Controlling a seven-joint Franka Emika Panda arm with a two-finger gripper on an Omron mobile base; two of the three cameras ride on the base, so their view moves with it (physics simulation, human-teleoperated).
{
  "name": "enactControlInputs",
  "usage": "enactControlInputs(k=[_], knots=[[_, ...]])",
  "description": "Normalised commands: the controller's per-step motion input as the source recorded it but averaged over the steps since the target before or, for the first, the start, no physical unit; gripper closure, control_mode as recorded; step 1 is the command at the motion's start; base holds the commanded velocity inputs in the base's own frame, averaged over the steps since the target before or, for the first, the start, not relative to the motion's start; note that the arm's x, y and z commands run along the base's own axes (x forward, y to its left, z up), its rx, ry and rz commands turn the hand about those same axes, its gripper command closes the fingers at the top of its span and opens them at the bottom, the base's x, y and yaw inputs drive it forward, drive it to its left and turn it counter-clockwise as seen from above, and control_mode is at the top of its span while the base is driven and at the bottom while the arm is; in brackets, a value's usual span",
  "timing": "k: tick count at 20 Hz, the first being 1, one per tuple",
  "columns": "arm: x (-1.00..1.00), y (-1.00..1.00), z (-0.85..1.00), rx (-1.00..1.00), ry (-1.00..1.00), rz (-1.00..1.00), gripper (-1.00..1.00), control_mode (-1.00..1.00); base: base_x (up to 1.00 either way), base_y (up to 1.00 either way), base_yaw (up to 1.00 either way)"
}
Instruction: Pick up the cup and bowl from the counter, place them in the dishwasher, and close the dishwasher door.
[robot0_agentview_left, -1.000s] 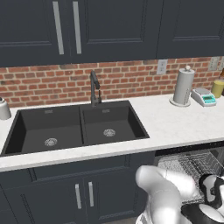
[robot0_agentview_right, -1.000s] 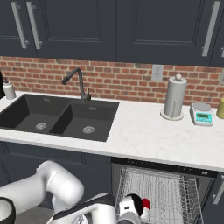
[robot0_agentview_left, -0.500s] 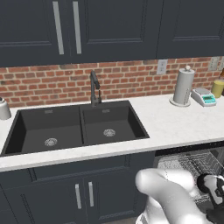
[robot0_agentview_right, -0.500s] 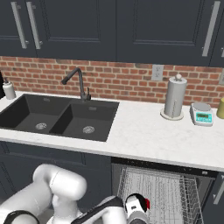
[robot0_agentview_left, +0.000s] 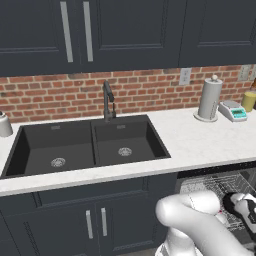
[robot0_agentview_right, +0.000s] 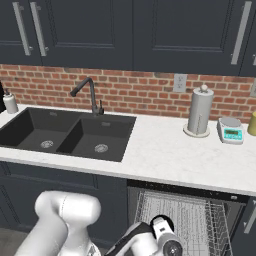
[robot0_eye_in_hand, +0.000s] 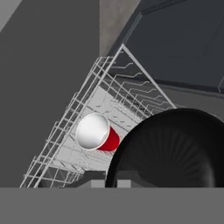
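My gripper is shut on the rim of the glossy black bowl, which hangs just over the dishwasher's silver wire rack. The red cup with its whitish top lies on its side inside that rack, to the bowl's left. The dark dishwasher door lies folded open beyond the rack. The base views show the rack pulled out under the white counter, with my arm bent low over it.
A black double sink with a faucet is set in the counter. A paper towel roll, a small scale and a yellow jar stand at the right. Dark cabinet doors are left of the dishwasher.
My hand has gone lower and further over the rack with the bowl still in it. The counter, the sink and the cup in the rack have stayed put.
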Motion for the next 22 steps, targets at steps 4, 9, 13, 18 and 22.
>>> enactControlInputs(k=[4, 9, 13, 18, 22], knots=[[0.28, -0.10, -0.52, 0.00, 0.00, 0.08, 1.00, -1.00, 0.00, 0.00, 0.00], [0.19, -0.17, -0.55, 0.00, 0.00, 0.13, 1.00, -1.00, 0.00, 0.00, 0.00], [0.30, -0.23, -0.15, 0.00, -0.01, 0.10, 1.00, -1.00, 0.00, 0.00, 0.00], [0.23, -0.27, -0.17, 0.00, -0.01, 0.11, 1.00, -1.00, 0.00, 0.00, 0.00], [0.23, -0.21, -0.22, 0.00, -0.02, 0.12, 1.00, -1.00, 0.00, 0.00, 0.00]])
